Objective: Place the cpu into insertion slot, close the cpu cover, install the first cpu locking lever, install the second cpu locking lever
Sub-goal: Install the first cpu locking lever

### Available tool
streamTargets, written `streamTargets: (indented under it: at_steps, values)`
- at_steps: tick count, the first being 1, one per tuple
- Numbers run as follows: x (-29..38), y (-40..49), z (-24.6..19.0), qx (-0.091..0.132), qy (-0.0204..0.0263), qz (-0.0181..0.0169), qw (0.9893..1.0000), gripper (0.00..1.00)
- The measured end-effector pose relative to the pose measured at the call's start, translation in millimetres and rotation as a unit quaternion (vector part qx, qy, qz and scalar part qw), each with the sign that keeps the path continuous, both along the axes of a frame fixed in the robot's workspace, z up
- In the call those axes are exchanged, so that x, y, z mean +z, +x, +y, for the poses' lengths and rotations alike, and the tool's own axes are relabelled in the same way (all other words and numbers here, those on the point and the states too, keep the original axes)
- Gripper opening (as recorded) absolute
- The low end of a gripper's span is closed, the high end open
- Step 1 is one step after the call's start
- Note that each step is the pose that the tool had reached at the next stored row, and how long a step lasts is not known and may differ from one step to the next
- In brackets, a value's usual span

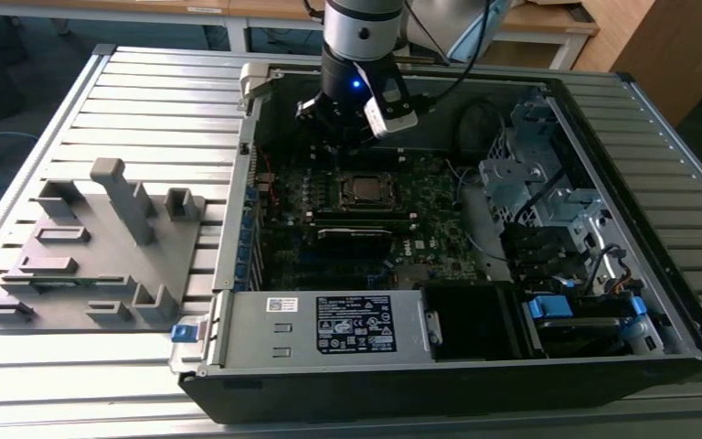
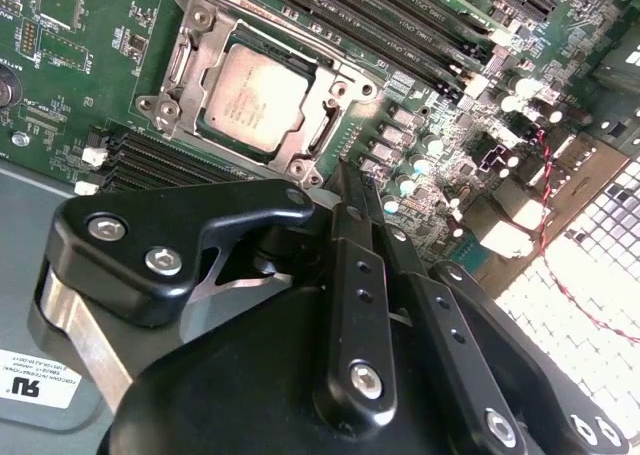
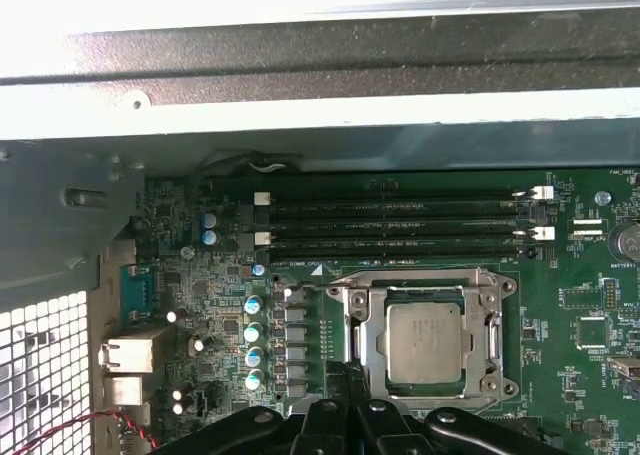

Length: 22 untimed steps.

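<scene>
Black links of the gripper (image 2: 348,175) crowd the foreground in both wrist views, with its two fingers pressed together and nothing visible between them. In the first wrist view their joined tip (image 3: 345,371) hangs just beside one edge of the socket, above the board and not touching it as far as I can tell.

The cpu (image 3: 425,343) already sits in the insertion slot (image 3: 345,297), flat and square to it. Its dull grey metal face is bare and carries faint print. The cpu cover (image 3: 368,347), a thin silver frame, lies down around that face with the chip showing through its cut-out, so the first two steps look done. By my reading the locking levers are the step in hand. The thin rods along the frame's sides are too fine to tell whether either is hooked under its catch. A lever calls for a low, narrow approach at the socket's rim, pushing the rod down and sideways without scraping the parts beside it.

Just beyond the socket run the long black memory slots (image 3: 400,225), and a row of small capacitors (image 3: 254,340) stands near its other side on the green motherboard (image 3: 590,335). In the exterior view the arm reaches down into the open computer case (image 1: 643,274), with the grey power supply box (image 1: 326,325) at the near wall. A grey fixture (image 1: 95,247) rests on the slatted table (image 1: 143,91), well apart, at the exterior view's left.
</scene>
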<state>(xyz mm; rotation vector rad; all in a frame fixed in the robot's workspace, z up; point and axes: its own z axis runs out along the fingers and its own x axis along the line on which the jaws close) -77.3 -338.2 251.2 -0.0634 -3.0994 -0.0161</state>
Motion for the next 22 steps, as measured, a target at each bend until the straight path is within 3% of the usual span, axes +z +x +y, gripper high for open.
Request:
streamTargets:
  at_steps: [7,9,12,22]
  values:
    - [0.0,0.0,0.0,0.000,0.0000,0.0005,1.0000,0.10]
    - [-0.2,0.1,0.0,0.000,0.0001,0.0037,1.0000,0.10]
    - [-0.2,0.0,0.0,0.000,0.0000,0.0126,0.9999,0.10]
    - [-0.3,-2.5,0.0,0.000,0.0000,0.0134,0.9999,0.10]
